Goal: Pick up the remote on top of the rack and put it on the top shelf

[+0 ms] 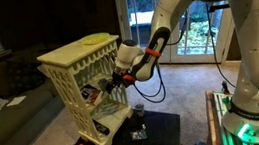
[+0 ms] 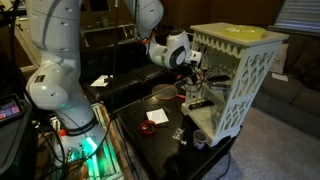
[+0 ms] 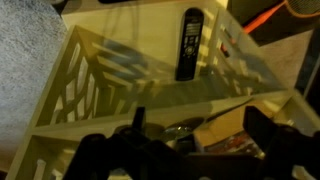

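Observation:
The cream-yellow rack [image 1: 68, 65] stands on a dark table and shows in both exterior views [image 2: 250, 70]. A yellow-green flat dish [image 1: 95, 39] lies on its top slab. I cannot see the small pale remote in any view. My gripper [image 1: 117, 81] hovers at the rack's open front, about mid-height [image 2: 196, 80]. In the wrist view its two dark fingers [image 3: 203, 135] stand wide apart with nothing between them. They face a cream inner board of the rack [image 3: 110, 85]. A long black remote [image 3: 190, 45] lies on this board near its back.
Small cluttered items [image 3: 215, 130] sit on the middle tier beneath the fingers. A white card [image 2: 157, 116] and a round bowl [image 2: 163, 93] lie on the black table [image 2: 150, 140] beside the rack. A couch [image 1: 3, 109] stands behind the rack.

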